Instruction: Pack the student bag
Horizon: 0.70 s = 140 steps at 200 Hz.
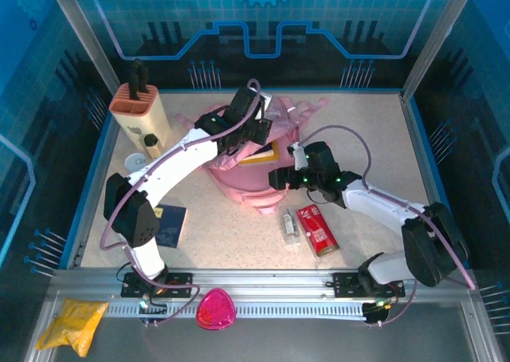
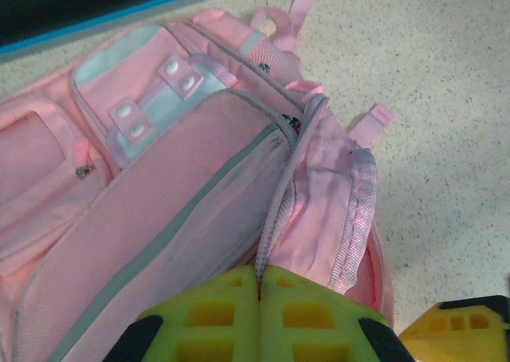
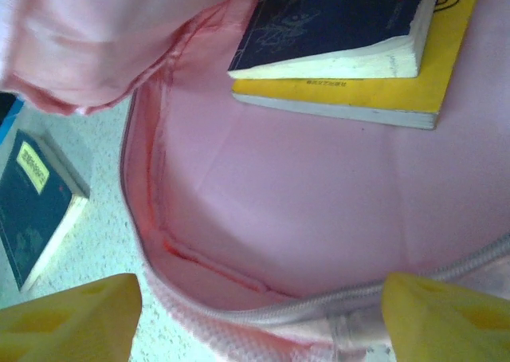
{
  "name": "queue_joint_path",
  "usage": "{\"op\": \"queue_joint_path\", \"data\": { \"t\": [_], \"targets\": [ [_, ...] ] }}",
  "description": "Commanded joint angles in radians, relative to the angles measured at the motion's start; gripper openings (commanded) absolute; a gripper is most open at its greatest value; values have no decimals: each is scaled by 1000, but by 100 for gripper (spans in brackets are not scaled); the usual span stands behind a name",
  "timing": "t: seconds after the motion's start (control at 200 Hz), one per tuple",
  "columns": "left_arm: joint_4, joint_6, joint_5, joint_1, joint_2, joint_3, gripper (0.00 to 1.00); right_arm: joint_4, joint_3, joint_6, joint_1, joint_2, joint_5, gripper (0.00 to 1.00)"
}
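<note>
1. Nearest me on the table lie a loose dark book (image 1: 169, 225) on the left arm's side, and a red box (image 1: 317, 230) with a clear packet (image 1: 289, 223) just beside it on the right arm's side.
2. The right gripper (image 3: 256, 318) hangs at the bag's mouth with its fingers spread wide. Nothing is between them, and the zipper rim runs just below.
3. The student bag (image 1: 239, 185) lies mid-table between the two arms, its opening turned toward the right gripper. Deep inside, a navy book (image 3: 335, 19) rests on a yellow book (image 3: 398, 91).
4. The left gripper (image 2: 260, 298) is clamped on the edge of the bag's flap, on the far side of the opening. I read it as holding the mouth open.
5. That makes the right arm the free one. The red box and packet lie just behind its gripper, toward its base, long axes running roughly near-to-far. The loose dark book lies left of the mouth, closer to the busy left arm, so I would go for the box first.
6. Farthest back, a pen holder (image 1: 142, 116) stands at the far left, apart from the bag.
</note>
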<state>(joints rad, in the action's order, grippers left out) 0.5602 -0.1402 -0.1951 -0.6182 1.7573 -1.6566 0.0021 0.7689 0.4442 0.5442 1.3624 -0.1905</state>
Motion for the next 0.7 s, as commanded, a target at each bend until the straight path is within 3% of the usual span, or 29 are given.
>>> {"op": "queue_joint_path", "data": {
  "t": [0.0, 0.02, 0.135, 0.255, 0.33, 0.5, 0.695],
  "targets": [
    [-72, -63, 39, -2, -58, 55, 10, -78, -36, -35, 19, -82, 45, 95],
    [-80, -69, 46, -7, -60, 70, 12, -83, -38, -35, 20, -93, 46, 100],
    [-105, -110, 89, -21, -68, 134, 23, -148, -13, -38, 19, -112, 43, 100],
    [-122, -165, 210, -23, -113, 209, 44, -185, -1, -50, 31, -142, 43, 100],
    [-171, -208, 237, -25, -176, 293, 53, -195, -5, -59, 32, -169, 17, 100],
    [-165, -261, 165, -21, -340, 456, 65, -246, 11, -87, 53, -180, -28, 100],
    [-38, -325, 39, 1, -499, 583, 80, -155, -21, -96, 112, -174, -89, 100]
  ]
}}
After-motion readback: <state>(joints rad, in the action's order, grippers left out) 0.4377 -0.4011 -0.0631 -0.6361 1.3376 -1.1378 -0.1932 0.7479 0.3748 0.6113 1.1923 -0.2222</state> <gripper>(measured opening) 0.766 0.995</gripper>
